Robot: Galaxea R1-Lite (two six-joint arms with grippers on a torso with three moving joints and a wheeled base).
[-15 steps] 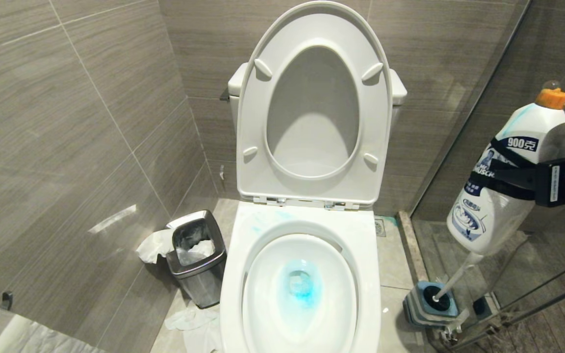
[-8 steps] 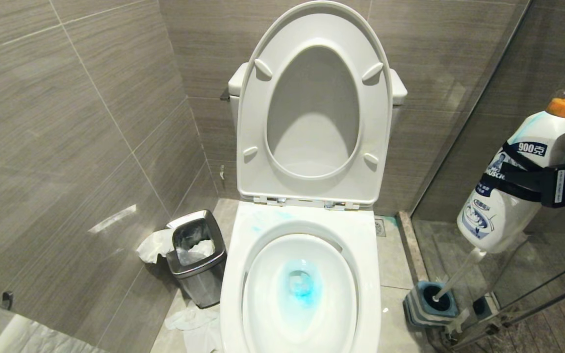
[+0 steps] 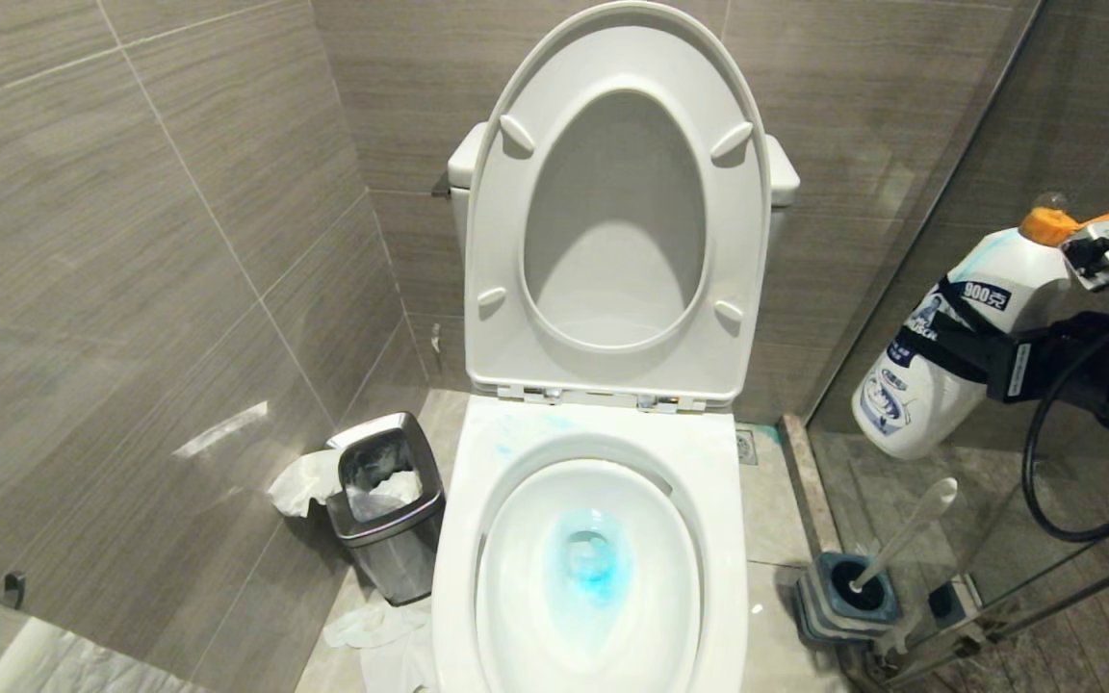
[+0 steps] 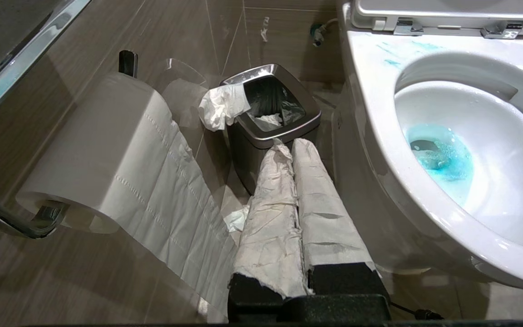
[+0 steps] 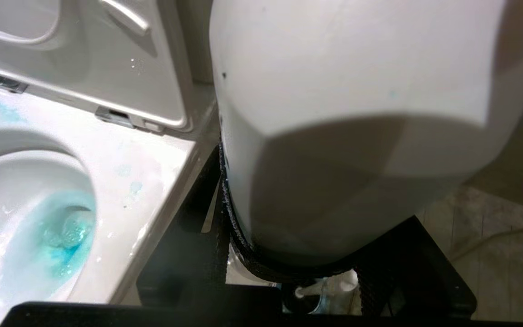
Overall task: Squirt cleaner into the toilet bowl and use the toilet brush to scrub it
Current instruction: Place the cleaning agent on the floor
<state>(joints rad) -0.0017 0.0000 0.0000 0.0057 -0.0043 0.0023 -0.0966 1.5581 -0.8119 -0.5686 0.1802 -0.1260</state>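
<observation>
The white toilet bowl (image 3: 453, 539) stands in the middle with its seat and lid (image 3: 617, 58) raised. Turquoise cleaner (image 3: 593, 563) pools at the bottom of the basin, and pale smears show on the rim (image 4: 393, 52). To the right of the toilet, my right gripper (image 3: 940, 342) is shut on a white cleaner bottle (image 3: 901, 404) with an orange cap, which hangs tilted in the air. Below it the toilet brush (image 3: 906, 539) stands in its blue-grey holder (image 3: 843, 602), with only its white handle showing. My left gripper (image 4: 288, 150), its fingers wrapped in paper, is shut and parked by the bin.
A small steel bin (image 3: 386, 491) stuffed with tissue stands left of the toilet, with tissue on the floor (image 3: 372, 626). A toilet roll (image 4: 98, 150) hangs on the left wall. A glass partition (image 3: 901, 289) closes off the right side behind the brush holder.
My right gripper has swung the bottle further onto its side and a little down and left. The rounded end of the brush handle, hidden behind the bottle before, now shows.
</observation>
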